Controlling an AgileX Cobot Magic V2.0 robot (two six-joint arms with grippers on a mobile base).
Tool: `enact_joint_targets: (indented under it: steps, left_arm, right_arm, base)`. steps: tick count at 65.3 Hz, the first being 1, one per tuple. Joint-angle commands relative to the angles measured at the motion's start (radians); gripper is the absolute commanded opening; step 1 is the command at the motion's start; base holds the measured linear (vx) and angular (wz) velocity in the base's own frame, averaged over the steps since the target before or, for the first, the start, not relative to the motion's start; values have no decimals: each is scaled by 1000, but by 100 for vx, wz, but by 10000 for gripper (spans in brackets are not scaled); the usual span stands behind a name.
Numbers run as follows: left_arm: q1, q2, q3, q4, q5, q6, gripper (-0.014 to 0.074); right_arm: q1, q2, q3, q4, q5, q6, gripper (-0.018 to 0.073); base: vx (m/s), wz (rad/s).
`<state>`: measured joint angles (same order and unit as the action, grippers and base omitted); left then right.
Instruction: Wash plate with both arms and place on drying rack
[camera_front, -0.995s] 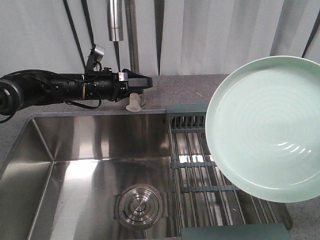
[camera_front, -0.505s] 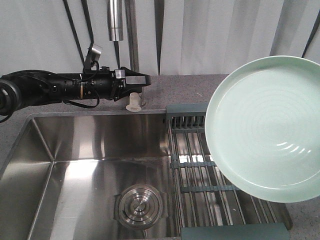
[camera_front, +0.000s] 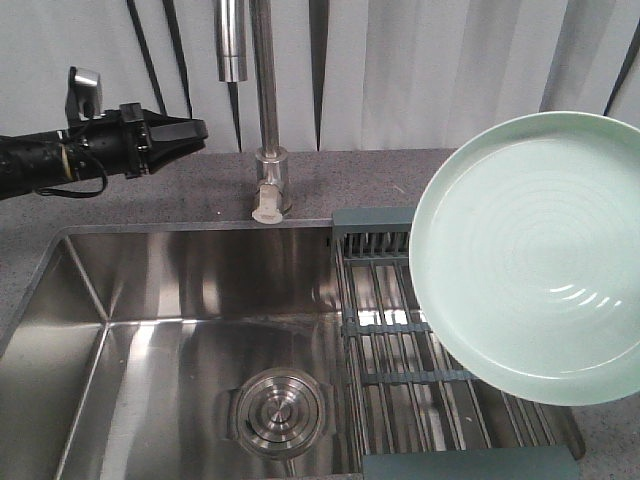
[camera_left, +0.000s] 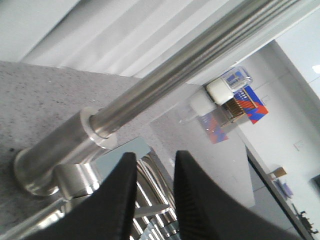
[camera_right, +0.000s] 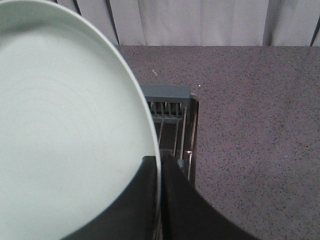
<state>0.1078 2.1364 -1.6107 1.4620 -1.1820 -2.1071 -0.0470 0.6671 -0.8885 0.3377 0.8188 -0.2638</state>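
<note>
The steel sink (camera_front: 150, 290) holds a round drain strainer (camera_front: 280, 410), and the drying rack (camera_front: 385, 328) spans its right side. At upper left, the left gripper (camera_front: 197, 130) hovers near the faucet (camera_front: 264, 100) with its fingers slightly apart, gripping nothing. At right, the right gripper (camera_right: 159, 165) pinches the rim of the tilted plate (camera_front: 530, 255) above the rack.

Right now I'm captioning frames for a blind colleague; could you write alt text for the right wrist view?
A round pale mint-green plate fills the left of the frame, its rim clamped by the black right gripper at the bottom edge. Behind it lie a metal-rod drying rack with a grey-blue end piece, a speckled grey countertop and pale curtains.
</note>
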Motion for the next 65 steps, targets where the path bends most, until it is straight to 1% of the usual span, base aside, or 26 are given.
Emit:
enact_joint_targets:
  steps: [1, 5, 16, 23, 35, 45, 50, 57, 62, 65]
  left_arm:
    - [34, -107, -21, -20, -207, -8, 43]
    - [55, -136, -21, 8, -207, -8, -9]
    - [108, -224, -21, 91, -207, -8, -8]
    - [141, -293, -21, 170, -207, -8, -8]
    - [188, -433, -18, 345, -206, -8, -8]
    - [240, -554, 34, 343, -205, -8, -8]
    - [269, -626, 89, 343, -205, -8, -8]
    - [305, -726, 210, 343, -205, -8, -8]
    - [327, -798, 294, 343, -198, -8, -8]
    - [336, -836, 354, 343, -180, -8, -8]
  right_arm:
    - [-7, 2, -25, 22, -64, 0, -3]
    - [-7, 2, -25, 22, -63, 0, -3]
    - [-7, 3, -25, 26, -62, 0, -3]
    - [-7, 14, -25, 30, -46, 0, -3]
    - [-7, 69, -25, 42, -20, 0, -3]
    - [-7, 126, -25, 45, -19, 0, -3]
    - [-7, 161, -25, 45, -18, -1, -3]
    - [-3, 216, -25, 52, -16, -13, -3]
    - [-3, 261, -25, 97, 3, -62, -3]
    - [-3, 285, -25, 148, 20, -99, -3]
  base:
    - [0, 0]
    - [0, 0]
    - [0, 0]
    - [0, 0]
    - [0, 0]
    - [0, 0]
    - [0, 0]
    - [0, 0]
    - [0, 0]
    - [0, 0]
